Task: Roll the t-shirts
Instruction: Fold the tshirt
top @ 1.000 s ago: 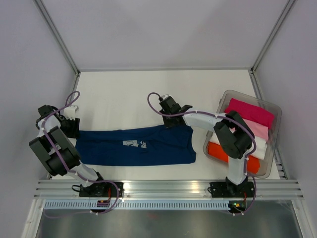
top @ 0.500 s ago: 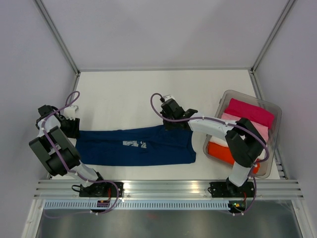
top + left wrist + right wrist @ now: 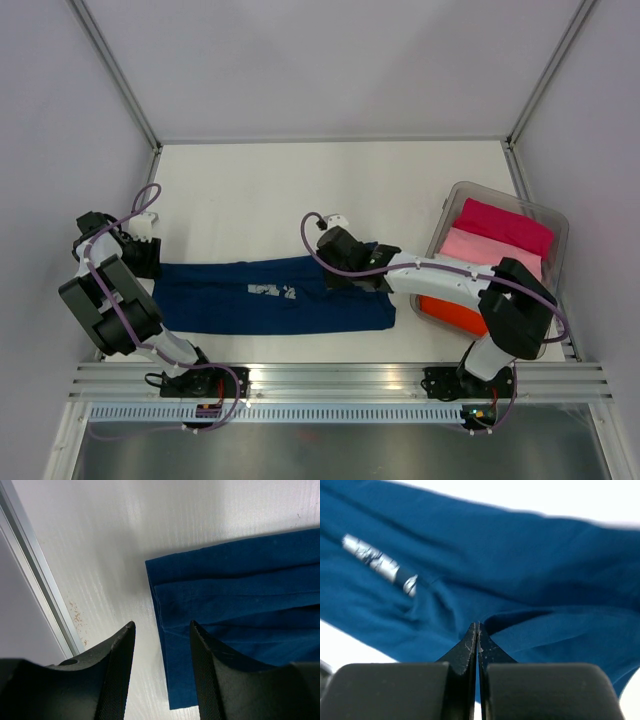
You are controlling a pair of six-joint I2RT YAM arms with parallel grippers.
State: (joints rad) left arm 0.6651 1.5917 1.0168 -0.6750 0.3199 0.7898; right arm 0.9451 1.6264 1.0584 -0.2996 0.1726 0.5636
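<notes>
Deep navy-blue tee (image 3: 220,300), white chest print (image 3: 272,290); magenta tee (image 3: 505,225), pale pink tee (image 3: 480,248), orange-red tee (image 3: 450,308); clear bin (image 3: 462,186); white table (image 3: 300,190).

Black-white arms (image 3: 440,272), seemingly purple cables (image 3: 304,228)

The right arm (image 3: 440,272) hides part of the blue shirt (image 3: 230,300) and some of the bin (image 3: 556,216). The white print (image 3: 377,562) is blurry and too small to read.

Lab: white-walled aluminium-framed enclosure (image 3: 330,140)
</notes>
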